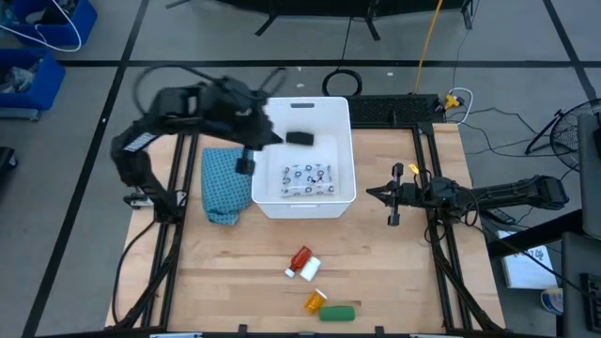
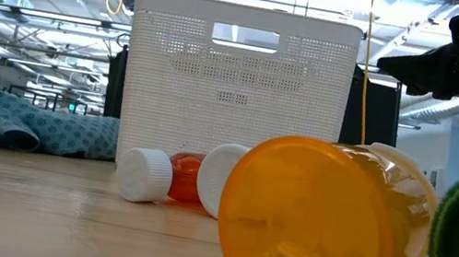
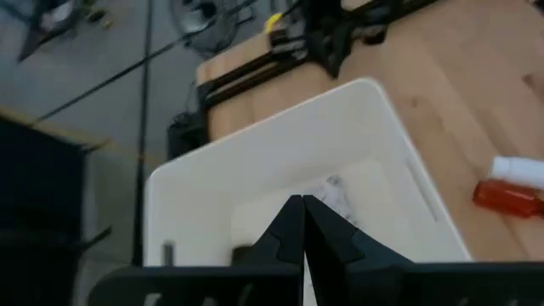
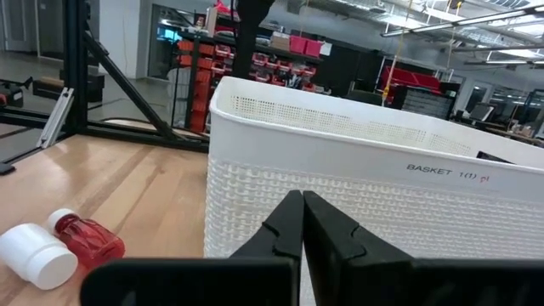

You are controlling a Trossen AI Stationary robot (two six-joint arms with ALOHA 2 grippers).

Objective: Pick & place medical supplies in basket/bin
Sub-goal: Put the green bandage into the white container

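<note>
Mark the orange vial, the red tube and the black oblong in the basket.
orange vial [image 2: 316, 222], low view, on its clear orange side wall.
red tube [image 1: 300, 257], high view, on the middle of its red body.
black oblong [image 1: 300, 138], high view, on its top face, inside the basket.

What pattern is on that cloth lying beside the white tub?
The cloth is teal with small dark dots; the high view shows it best.

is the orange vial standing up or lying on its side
Lying on its side. The orange vial rests lengthwise on the table, its round end facing the low camera, beside the green oblong.
</note>
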